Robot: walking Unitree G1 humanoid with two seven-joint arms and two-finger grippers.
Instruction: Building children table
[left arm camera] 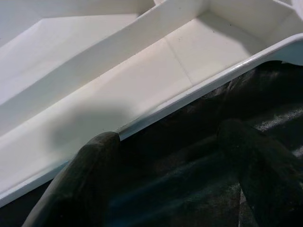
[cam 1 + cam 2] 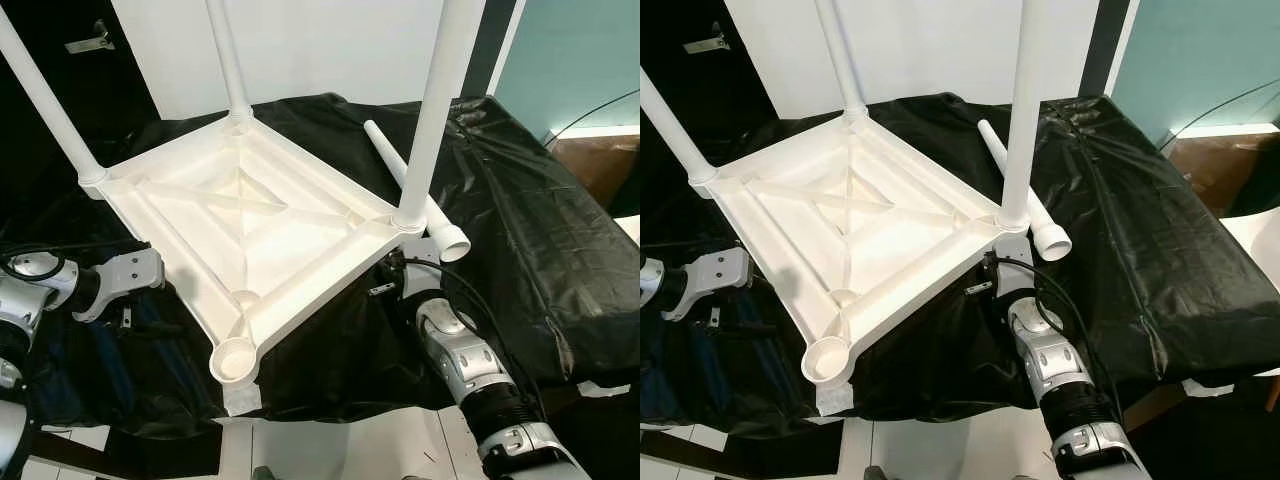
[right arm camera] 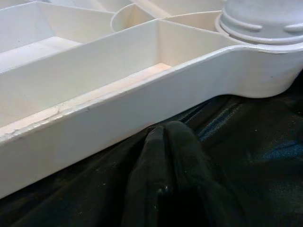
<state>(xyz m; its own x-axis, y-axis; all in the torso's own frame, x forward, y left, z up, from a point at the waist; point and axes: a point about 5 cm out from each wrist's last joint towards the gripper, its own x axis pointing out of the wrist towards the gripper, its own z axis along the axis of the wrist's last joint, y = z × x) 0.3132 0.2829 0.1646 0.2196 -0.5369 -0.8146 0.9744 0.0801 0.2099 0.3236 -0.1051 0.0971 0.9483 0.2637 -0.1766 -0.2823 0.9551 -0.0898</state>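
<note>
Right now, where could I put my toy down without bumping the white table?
The black cover is bare right of the loose leg. It's crowded around the upside-down table top, with the left hand and right hand at its edges.

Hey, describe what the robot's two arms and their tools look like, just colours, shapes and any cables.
Both arms are silver-grey with rounded, segmented shells and black ribbed joints. The right arm has a thin black cable looping along it; the left arm also carries black cable. The left tool has two thick, rounded matte-black fingers, and the right tool is equally black.
</note>
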